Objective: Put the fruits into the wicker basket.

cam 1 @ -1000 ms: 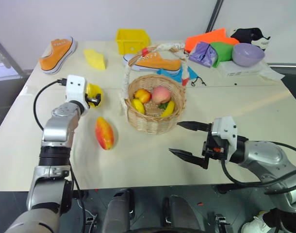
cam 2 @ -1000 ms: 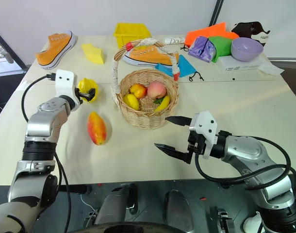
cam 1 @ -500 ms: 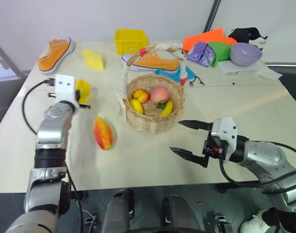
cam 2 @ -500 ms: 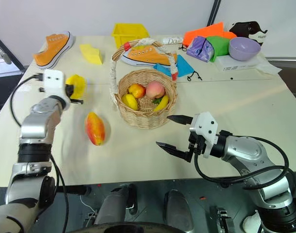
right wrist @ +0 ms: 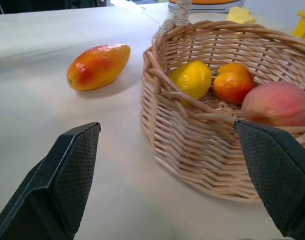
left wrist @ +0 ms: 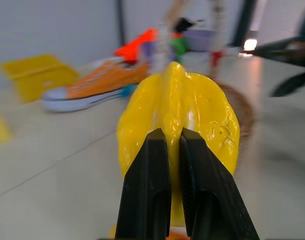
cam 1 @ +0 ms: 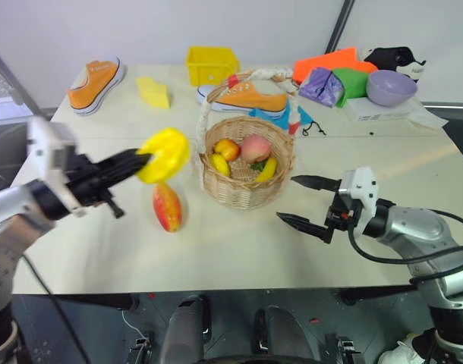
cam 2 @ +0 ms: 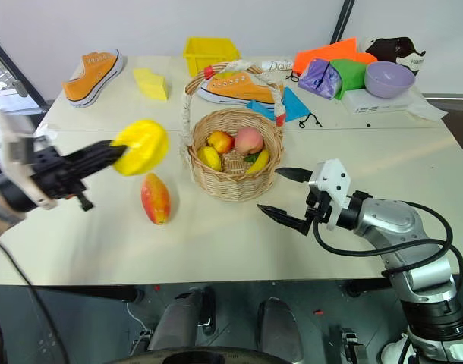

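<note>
My left gripper (cam 1: 144,160) is shut on the bright yellow ridged fruit (cam 1: 165,155), held in the air to the left of the wicker basket (cam 1: 249,191). The left wrist view shows both black fingers (left wrist: 152,185) pinching a ridge of this fruit (left wrist: 202,120). The red-orange mango (cam 1: 167,206) lies on the table below the held fruit, left of the basket. The basket holds several small fruits (cam 1: 253,148). My right gripper (cam 1: 307,202) hovers open to the right of the basket; its wrist view shows the basket (right wrist: 192,145) and the mango (right wrist: 97,66) beyond its spread fingers.
At the back of the table stand a yellow plastic bin (cam 1: 212,64), a pale yellow wedge block (cam 1: 155,92), two orange sneakers (cam 1: 96,84) (cam 1: 250,99), coloured bags (cam 1: 330,76) and a purple bowl (cam 1: 391,86). The table's front edge (cam 1: 216,282) runs close below both arms.
My left gripper has closed on the yellow fruit, lifted it off the table and carried it up and toward the basket. The right gripper has barely moved and stays open.
</note>
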Motion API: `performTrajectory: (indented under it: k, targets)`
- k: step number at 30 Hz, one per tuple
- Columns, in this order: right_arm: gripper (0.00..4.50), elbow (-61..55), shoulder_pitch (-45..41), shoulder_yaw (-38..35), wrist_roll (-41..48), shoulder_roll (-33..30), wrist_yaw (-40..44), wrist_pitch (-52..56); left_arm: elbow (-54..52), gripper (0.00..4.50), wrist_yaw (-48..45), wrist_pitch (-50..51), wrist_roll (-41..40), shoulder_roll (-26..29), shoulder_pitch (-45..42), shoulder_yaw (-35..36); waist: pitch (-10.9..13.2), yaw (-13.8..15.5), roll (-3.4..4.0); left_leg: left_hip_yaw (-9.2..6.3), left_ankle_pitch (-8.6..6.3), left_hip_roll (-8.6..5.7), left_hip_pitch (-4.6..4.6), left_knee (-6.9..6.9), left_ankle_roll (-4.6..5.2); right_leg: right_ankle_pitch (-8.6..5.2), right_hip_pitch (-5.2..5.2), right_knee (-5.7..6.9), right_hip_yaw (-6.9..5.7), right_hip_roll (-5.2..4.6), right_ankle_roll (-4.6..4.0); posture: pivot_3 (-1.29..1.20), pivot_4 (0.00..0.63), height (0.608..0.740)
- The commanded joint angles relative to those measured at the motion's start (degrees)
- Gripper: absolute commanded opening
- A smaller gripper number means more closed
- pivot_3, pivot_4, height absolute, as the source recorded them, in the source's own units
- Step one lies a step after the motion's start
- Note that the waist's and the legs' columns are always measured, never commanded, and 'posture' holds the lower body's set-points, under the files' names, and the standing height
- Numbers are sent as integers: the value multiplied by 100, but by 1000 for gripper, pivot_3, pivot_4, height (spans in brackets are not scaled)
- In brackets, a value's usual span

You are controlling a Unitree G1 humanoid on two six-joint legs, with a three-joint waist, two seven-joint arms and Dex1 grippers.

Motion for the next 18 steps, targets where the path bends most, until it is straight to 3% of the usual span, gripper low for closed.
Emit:
performTrajectory:
  k: [1, 3, 7, 11, 16, 18]
  targets:
    - [4500, 92, -88, -298, -42, -129, 49, -157, 39, 51, 580, 156, 596, -421, -1288, -1544, 0, 8, 0, 1, 1, -2, -1, 2, 2, 0, 3, 0, -1, 2, 1, 0, 150, 733]
    - [4500, 74, -68, -351, -47, -141, 29, -151, 351, 51, 771, -15, 1249, -744, -1962, -2322, 1, 3, -1, 1, 17, -4, -4, 7, 29, 2, 25, 3, -4, 17, 4, 0, 150, 733]
    - [4500, -159, 70, -397, -59, -80, -145, -78, 1358, 51, 963, -360, 2295, -1237, -2824, -3206, 1, -27, 0, 11, 19, -1, -2, 7, 33, 12, 20, 5, 5, 51, 26, 0, 150, 733]
    - [4500, -349, 200, -415, -57, -42, -317, -16, 1796, 51, 773, -480, 2523, -1550, -3077, -3381, 1, -25, 0, 9, 23, 9, -7, 2, 27, 17, -2, 21, 6, 77, 38, 0, 150, 733]
    - [4500, -579, 422, -556, -16, -50, -521, 81, 1600, 2251, 432, -539, 2279, -1516, -2806, -2892, 3, -16, 0, 9, 25, 14, -9, 4, 23, 17, -3, 23, 8, 77, 39, 0, 150, 733]
    - [4500, -635, 502, -602, -10, -58, -544, 93, 1211, 2251, 367, -356, 1806, -1398, -2413, -2236, 2, -42, 0, 9, 25, 21, -8, 4, 23, 17, -3, 21, 12, 74, 38, 0, 150, 733]
